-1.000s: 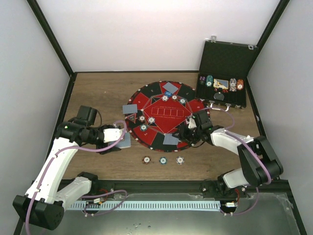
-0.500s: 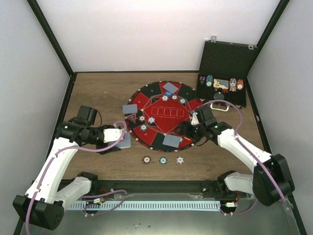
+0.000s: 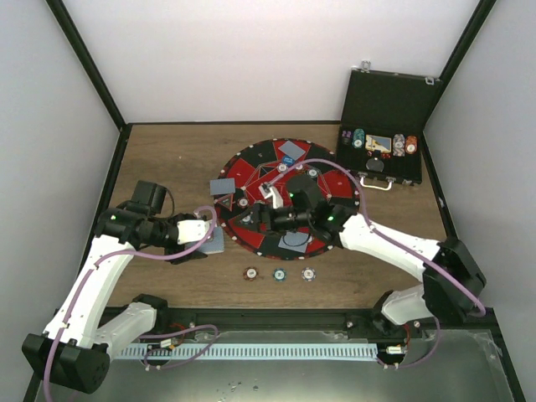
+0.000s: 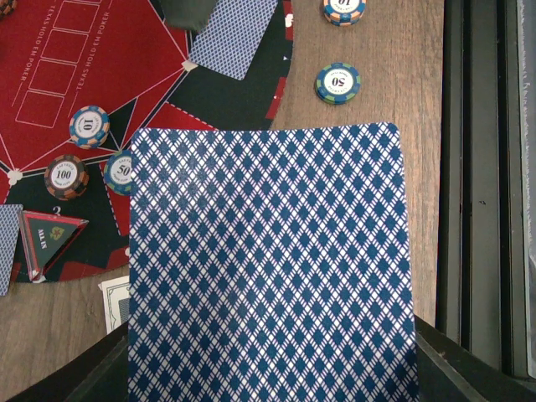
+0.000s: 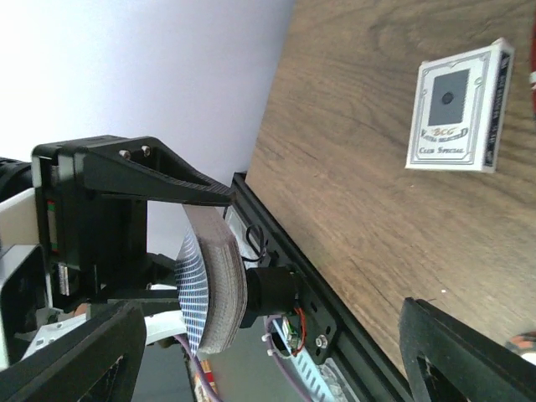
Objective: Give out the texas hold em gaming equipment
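My left gripper [image 3: 206,238] is shut on a thick deck of blue-backed playing cards [image 4: 268,251], held off the mat's left edge; the deck [image 3: 215,241] fills the left wrist view. My right gripper [image 3: 248,221] reaches left across the round mat [image 3: 251,172] toward that deck, jaws wide open and empty. In the right wrist view the bowed deck [image 5: 216,285] sits ahead of the right gripper [image 5: 268,311]. Single cards lie on the mat [image 3: 291,150] [image 3: 223,185] [image 3: 293,241]. Three poker chips [image 3: 280,274] lie in a row on the wood in front of the mat.
An open black case [image 3: 381,126] with chips stands at the back right. Several chips [image 4: 89,126] and a triangular marker [image 4: 50,239] lie on the mat. A white card box [image 5: 456,105] rests on the wood. Black frame posts bound the table.
My right arm has swung left across the mat toward the left gripper and its jaws have opened wider. The left arm and its deck have stayed put.
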You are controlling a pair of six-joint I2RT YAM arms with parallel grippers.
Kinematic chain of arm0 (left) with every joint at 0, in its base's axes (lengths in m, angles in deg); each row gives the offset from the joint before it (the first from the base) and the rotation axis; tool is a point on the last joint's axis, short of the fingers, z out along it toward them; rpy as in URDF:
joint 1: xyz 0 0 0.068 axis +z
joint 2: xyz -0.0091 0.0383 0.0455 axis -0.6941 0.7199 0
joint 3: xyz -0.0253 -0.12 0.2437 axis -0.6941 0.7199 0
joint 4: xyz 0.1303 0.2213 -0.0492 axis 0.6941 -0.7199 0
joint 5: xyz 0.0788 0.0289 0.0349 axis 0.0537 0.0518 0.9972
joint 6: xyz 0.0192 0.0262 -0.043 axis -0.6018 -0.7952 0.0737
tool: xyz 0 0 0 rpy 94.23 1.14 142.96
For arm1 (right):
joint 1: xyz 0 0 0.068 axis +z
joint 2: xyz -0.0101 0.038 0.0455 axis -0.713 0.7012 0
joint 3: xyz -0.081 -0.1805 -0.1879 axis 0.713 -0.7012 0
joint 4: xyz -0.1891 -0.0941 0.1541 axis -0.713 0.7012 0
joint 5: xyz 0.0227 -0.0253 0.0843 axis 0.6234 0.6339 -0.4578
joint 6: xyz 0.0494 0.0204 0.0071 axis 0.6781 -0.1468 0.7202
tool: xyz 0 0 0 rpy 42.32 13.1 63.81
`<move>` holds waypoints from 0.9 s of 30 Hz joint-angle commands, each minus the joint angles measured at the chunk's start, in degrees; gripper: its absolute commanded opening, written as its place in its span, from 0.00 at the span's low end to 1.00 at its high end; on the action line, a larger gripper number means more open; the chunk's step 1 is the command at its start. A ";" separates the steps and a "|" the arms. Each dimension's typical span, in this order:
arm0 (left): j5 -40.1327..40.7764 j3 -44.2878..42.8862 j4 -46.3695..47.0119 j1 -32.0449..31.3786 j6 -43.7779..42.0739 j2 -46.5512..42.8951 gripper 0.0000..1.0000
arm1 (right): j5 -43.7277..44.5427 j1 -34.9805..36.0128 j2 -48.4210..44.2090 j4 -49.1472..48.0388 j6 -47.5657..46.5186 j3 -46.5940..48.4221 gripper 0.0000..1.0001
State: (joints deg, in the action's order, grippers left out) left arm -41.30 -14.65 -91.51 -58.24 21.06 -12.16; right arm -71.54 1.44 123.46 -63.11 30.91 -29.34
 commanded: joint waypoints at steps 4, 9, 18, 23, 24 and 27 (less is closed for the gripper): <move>-2.22 -1.85 0.07 0.13 -0.69 -0.20 0.04 | -2.84 5.05 6.11 -8.16 3.43 4.68 0.85; -2.23 -1.85 0.12 0.13 -0.72 -0.20 0.04 | -3.40 7.54 10.26 -10.84 4.18 7.07 0.83; -2.14 -1.85 -0.09 0.13 -0.80 -0.58 0.04 | -4.74 9.58 16.83 -14.83 6.47 10.40 0.79; -2.14 -2.02 -0.21 0.13 -0.81 -0.47 0.04 | -4.87 9.60 19.24 -16.91 7.71 10.74 0.74; -2.14 -2.00 -0.28 0.13 -0.81 -0.47 0.04 | -4.96 9.60 19.70 -17.04 7.70 10.81 0.73; -2.07 -2.16 -0.36 0.13 -0.81 -0.51 0.04 | -4.80 9.24 20.33 -17.22 7.91 10.18 0.70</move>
State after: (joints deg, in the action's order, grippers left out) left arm -41.30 -14.74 -91.55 -58.24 21.06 -12.16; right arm -75.67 10.59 142.74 -78.19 38.08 -21.10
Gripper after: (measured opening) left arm 0.645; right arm 0.719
